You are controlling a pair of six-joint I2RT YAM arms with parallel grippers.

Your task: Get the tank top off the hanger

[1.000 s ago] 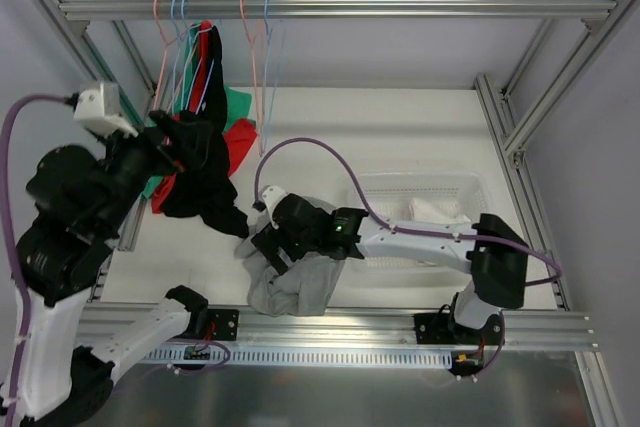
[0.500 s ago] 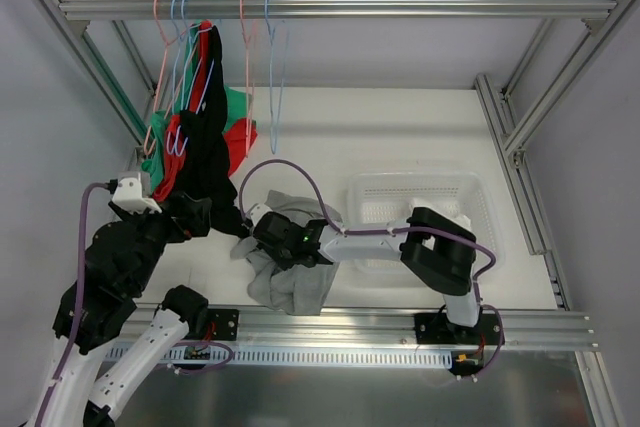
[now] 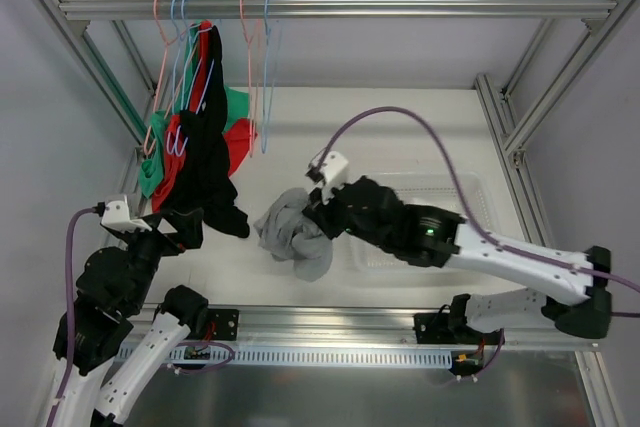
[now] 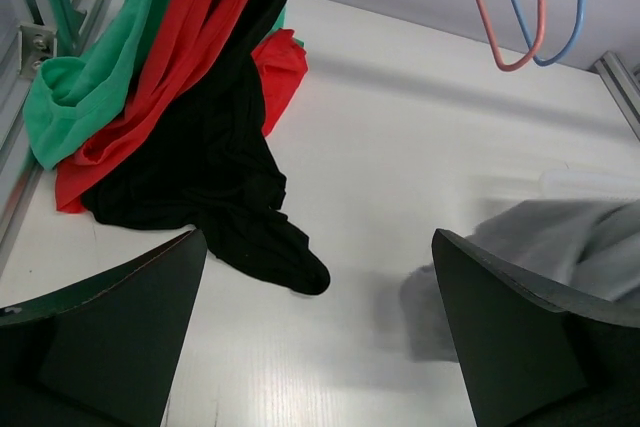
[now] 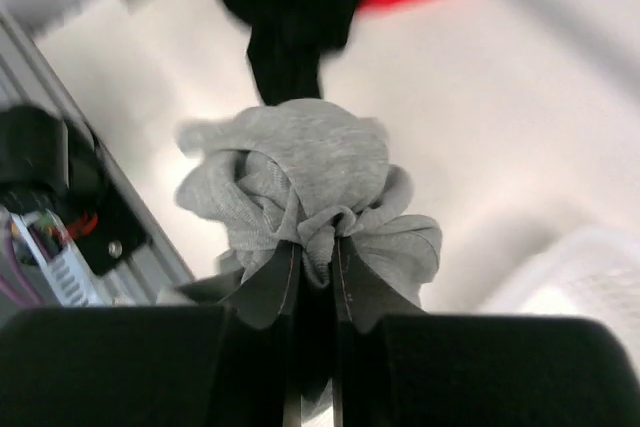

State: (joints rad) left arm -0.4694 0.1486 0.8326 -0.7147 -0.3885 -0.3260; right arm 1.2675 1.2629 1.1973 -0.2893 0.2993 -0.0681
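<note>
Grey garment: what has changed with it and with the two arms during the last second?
The right gripper closed its jaws on the grey garment and pulled it up into a bunch, away from the near edge. The left gripper, jaws open, came down near the black top. The black top, the hangers and the basket stayed.

White plastic basket [image 3: 440, 185] on white table [image 3: 400, 127]; aluminium rail [image 3: 330, 7] overhead.

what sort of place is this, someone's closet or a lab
Probably a lab test bench, not a closet: a bare metal rail carrying plastic hangers, a white table under it, and robot arms bolted at its near edge.
</note>
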